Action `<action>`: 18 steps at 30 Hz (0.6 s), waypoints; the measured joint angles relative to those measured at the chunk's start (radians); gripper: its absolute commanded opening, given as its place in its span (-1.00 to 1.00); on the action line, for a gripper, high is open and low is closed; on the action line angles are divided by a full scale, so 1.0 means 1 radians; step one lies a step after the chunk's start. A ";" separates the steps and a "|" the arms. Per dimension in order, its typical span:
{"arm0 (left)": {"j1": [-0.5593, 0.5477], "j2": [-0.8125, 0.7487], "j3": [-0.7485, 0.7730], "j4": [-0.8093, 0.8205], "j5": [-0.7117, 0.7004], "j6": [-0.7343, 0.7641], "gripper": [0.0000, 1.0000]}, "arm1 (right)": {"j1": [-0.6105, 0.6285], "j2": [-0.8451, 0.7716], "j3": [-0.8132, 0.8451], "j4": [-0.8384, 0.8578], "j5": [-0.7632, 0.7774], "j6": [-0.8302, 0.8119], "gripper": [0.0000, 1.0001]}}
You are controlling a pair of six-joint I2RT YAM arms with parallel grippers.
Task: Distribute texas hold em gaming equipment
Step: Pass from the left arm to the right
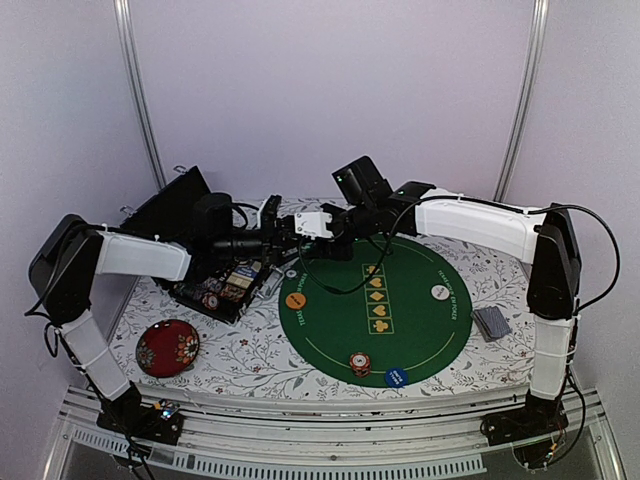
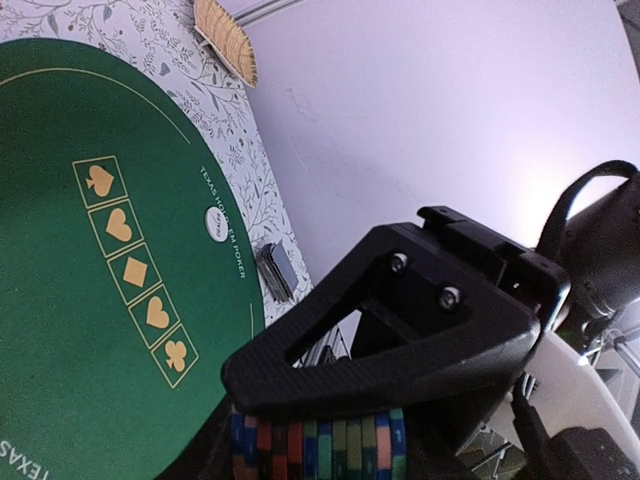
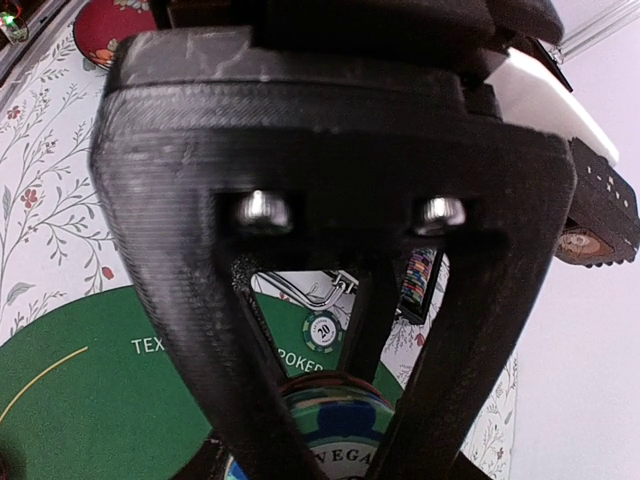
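Holding a chip row (image 2: 320,445) of many colours, the left gripper (image 1: 268,238) looks closed on it. Only one black finger (image 2: 400,330) shows there; the other is hidden. Right beside it, the right gripper (image 1: 298,232) has a chip face (image 3: 335,435) between two black legs, but I cannot tell if it is squeezing. Both meet in the air at 11 o'clock of the green mat (image 1: 420,340). Black parts fill much of the right wrist view.

On the mat, an orange disc (image 1: 294,300) sits at 9 o'clock, a white disc (image 1: 439,292) at 3, and a blue disc (image 1: 396,377) and a small chip stack (image 1: 360,364) at 6. Cards (image 1: 490,321) lie off the mat at 3 o'clock on the flowery counter (image 1: 250,350). A black case (image 1: 190,255) is at 10 o'clock and a red dish (image 1: 167,347) at 8. Pale walls stand behind.

The left wrist view shows a tan woven piece (image 2: 225,40) that the top view does not. The right wrist view shows a green chip marked 20 (image 3: 322,327).
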 measured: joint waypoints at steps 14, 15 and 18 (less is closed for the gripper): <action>0.001 0.037 -0.010 0.067 0.020 -0.037 -0.52 | 0.001 0.000 0.000 -0.035 -0.002 0.046 -0.96; 0.001 0.042 -0.010 0.072 0.024 -0.042 -0.48 | 0.001 0.000 0.001 -0.041 -0.002 0.051 -0.96; 0.001 0.057 -0.006 0.082 0.036 -0.058 -0.39 | 0.000 0.008 0.018 -0.070 -0.003 0.074 -0.96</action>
